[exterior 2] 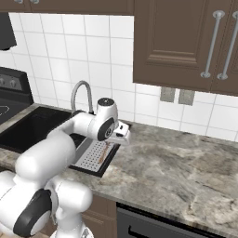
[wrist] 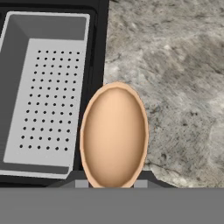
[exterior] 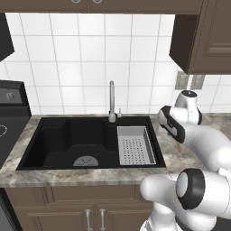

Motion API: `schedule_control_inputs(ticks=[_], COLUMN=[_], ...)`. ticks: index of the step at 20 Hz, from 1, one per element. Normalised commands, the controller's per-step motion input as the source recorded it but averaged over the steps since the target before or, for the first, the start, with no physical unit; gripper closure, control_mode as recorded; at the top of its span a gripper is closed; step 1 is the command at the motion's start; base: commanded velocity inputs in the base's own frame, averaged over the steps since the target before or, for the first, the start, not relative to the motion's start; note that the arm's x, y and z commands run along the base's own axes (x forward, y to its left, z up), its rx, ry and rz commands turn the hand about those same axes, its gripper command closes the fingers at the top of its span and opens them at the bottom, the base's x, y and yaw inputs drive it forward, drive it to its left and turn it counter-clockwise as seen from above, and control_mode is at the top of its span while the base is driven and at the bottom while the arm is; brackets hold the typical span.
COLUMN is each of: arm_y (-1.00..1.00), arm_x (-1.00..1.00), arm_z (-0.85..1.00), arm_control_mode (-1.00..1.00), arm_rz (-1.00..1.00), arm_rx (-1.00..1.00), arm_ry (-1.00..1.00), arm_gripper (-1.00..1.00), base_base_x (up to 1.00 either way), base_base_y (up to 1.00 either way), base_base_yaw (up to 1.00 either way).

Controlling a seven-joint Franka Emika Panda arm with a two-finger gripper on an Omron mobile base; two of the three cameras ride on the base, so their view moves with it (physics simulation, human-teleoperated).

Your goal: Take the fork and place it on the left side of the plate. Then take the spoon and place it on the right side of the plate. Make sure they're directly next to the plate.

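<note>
Since plate location is unseen: I carry level.
Gripper: jaws narrowly closed around the spoon, bowl forward.
Below: counter beside sink tray.

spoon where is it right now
The spoon is held in the gripper, above the counter at the sink's right edge, beside the grey strainer tray.

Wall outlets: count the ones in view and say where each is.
2. Both sit side by side on the tiled wall under the upper cabinet: left outlet and right outlet. More may be hidden beyond the frames.
</note>
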Motion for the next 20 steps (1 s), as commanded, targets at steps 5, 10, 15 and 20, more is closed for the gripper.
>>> schedule_control_inputs(ticks=[5,10,15,20], arm_y=[0.04,0.0,0.0,0.0], arm_x=[-0.02,0.0,0.0,0.0], arm_z=[0.0,0.0,0.0,0.0], arm_control_mode=[-1.0,-1.0,-1.0,-1.0], arm_rz=[0.0,0.0,0.0,0.0], arm_rx=[0.0,0.0,0.0,0.0], arm_ry=[0.01,0.0,0.0,0.0], arm_gripper=[1.0,1.0,1.0,1.0], base_base_x=[0.0,0.0,0.0,0.0], base_base_y=[0.0,0.0,0.0,0.0], base_base_yaw=[0.0,0.0,0.0,0.0])
